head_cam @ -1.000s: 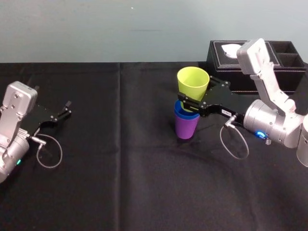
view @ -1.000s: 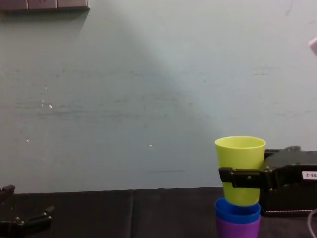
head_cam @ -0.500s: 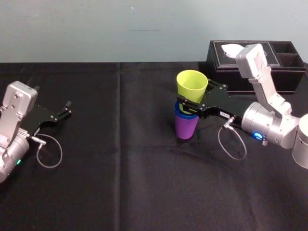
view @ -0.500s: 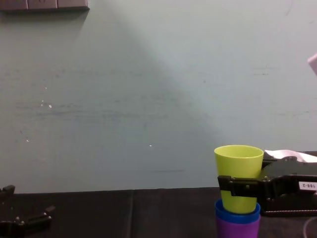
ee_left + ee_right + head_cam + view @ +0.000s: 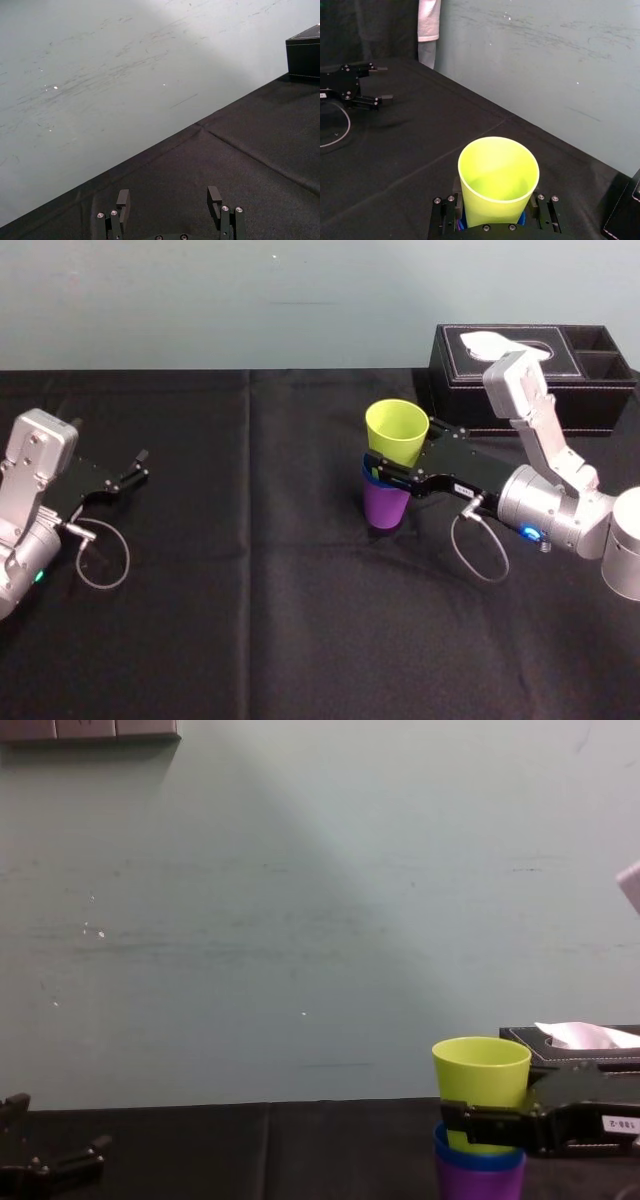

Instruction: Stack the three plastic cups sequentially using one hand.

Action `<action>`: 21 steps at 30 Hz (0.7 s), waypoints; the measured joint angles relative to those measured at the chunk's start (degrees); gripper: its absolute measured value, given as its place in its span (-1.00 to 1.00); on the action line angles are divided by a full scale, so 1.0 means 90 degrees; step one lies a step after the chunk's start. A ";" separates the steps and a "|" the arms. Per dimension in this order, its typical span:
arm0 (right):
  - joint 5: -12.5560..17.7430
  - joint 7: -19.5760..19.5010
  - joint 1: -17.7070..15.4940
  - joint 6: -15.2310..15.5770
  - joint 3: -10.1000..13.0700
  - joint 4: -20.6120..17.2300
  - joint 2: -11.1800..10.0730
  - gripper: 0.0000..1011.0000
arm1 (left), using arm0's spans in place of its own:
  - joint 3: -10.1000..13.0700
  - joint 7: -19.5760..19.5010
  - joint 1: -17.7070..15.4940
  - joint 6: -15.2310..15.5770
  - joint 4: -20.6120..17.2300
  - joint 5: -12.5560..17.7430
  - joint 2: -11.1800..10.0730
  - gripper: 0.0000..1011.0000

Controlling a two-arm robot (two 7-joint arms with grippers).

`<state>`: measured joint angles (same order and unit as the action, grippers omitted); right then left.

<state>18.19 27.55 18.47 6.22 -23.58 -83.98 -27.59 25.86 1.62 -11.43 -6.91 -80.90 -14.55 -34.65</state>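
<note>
Nearly finished: the right hand (image 5: 388,466) pinches the yellow-green cup (image 5: 397,430), sitting in the blue cup (image 5: 478,1158) inside the purple cup (image 5: 384,508); I judge only releasing remains.

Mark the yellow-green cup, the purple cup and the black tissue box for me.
yellow-green cup (image 5: 396,448), head view, front wall under the rim.
purple cup (image 5: 385,508), head view, side wall.
black tissue box (image 5: 612,405), head view, front wall.

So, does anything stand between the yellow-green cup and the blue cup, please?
Nothing visible does: the right gripper holds the yellow-green cup with its base inside the blue cup, nested in the purple cup. The left gripper lies parked far left.
</note>
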 joint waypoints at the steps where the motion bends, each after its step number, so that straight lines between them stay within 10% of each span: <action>1: 0.0000 0.0007 -0.0003 -0.0012 -0.0001 0.0008 0.0000 0.45 | 0.0000 0.0000 0.0000 0.0000 0.0000 0.0000 0.0000 1.00; 21: -0.0001 0.0008 -0.0007 -0.0002 0.0002 -0.0002 -0.0006 0.45 | 0.0000 0.0000 0.0000 0.0000 0.0000 0.0000 0.0000 1.00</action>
<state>18.18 27.63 18.41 6.20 -23.56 -84.00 -27.64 25.86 1.62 -11.43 -6.91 -80.90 -14.55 -34.65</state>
